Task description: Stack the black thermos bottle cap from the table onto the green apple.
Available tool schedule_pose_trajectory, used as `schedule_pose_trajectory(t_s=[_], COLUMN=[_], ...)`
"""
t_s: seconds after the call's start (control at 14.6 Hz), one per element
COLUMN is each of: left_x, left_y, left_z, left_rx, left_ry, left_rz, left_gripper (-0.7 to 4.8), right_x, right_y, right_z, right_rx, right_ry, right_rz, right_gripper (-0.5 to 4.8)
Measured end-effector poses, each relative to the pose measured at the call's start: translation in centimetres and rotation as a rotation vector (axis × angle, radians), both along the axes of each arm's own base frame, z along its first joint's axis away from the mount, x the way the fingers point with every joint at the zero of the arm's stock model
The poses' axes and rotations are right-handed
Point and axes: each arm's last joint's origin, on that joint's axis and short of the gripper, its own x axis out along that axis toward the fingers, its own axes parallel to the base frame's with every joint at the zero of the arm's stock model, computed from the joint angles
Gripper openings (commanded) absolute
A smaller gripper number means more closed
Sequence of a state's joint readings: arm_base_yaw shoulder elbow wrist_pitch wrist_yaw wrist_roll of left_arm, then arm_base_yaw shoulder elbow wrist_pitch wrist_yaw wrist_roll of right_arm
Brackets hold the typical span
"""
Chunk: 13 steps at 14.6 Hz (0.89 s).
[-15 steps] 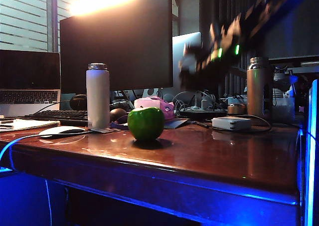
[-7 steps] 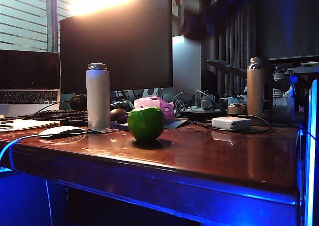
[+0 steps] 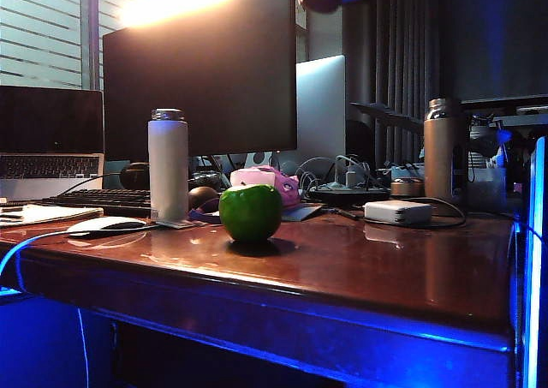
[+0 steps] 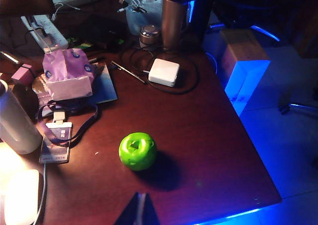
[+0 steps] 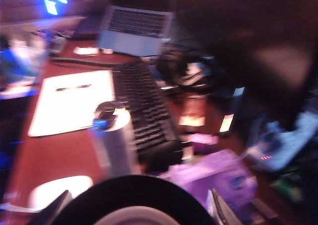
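We see the apple (image 3: 250,211) sitting upright on the table (image 3: 368,272), near the front edge and left of the middle, nothing on top of it. From the left wrist cam it (image 4: 137,151) shows its stem dimple up and a dark shadow beside it, well clear of the front right corner.

The cap (image 5: 130,200) is off the table: in the right wrist cam a big black rounded shape with a pale inner ring fills the space between the right gripper's (image 5: 136,207) two fingers (image 5: 218,207), which sit at its sides, so we read the jaws as clamped on the cap. That view is badly blurred. In the ext. view only a dark blob w/ a blue glint shows at the top edge, above the monitor (image 3: 199,71); it's prob. that arm, but we can't tell more.

The left gripper (image 4: 137,211) shows only as a dark wedge tip above the front edge, just short of the apple; we can't tell if its jaws are open or closed.

Toward the back left edge stands a white bottle (image 3: 168,165), w/ a mouse (image 3: 104,225) nearer the front beside it. A pink tissue pack (image 4: 68,79) lies behind the apple. A white adapter (image 3: 397,211) w/ its cable lies toward the back right, and a steel bottle (image 3: 443,151) stands behind it. A keyboard (image 5: 141,108) and laptop (image 5: 134,30) lie beyond the white bottle.
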State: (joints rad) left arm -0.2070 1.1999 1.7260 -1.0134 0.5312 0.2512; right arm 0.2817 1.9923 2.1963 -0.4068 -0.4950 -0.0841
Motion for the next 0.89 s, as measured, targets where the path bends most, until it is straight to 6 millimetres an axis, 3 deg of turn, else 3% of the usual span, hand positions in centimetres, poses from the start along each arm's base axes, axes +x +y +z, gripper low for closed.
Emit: schedule_pose_trajectory(t_s=[0.21, 0.41, 0.55, 0.68, 0.82, 0.89], left_x=[0.0, 0.0, 0.0, 0.0, 0.0, 0.0], left_y=[0.0, 0.0, 0.0, 0.0, 0.0, 0.0], left_z=[0.0, 0.0, 0.0, 0.0, 0.0, 0.0], left_rx=[0.000, 0.000, 0.000, 0.000, 0.000, 0.000], left_ry=[0.000, 0.000, 0.000, 0.000, 0.000, 0.000], left_rz=[0.000, 0.000, 0.000, 0.000, 0.000, 0.000], left_gripper=[-0.03, -0.03, -0.03, -0.03, -0.03, -0.03], right_x=[-0.9, -1.6, -1.5, -1.2, -1.3, -1.5], right_y=[0.5, 3.1, 4.9, 5.9, 6.4, 6.7], right_z=[-0.2, -1.6, -4.1, -8.7, -12.3, -13.7], right_rx=[-0.008, -0.030, -0.067, -0.107, -0.120, -0.125], right_ry=[0.080, 0.058, 0.043, 0.090, 0.123, 0.110], right_rz=[0.032, 0.104, 0.145, 0.149, 0.164, 0.177], right_gripper=[3.05, 3.04, 3.04, 3.03, 2.41, 2.41])
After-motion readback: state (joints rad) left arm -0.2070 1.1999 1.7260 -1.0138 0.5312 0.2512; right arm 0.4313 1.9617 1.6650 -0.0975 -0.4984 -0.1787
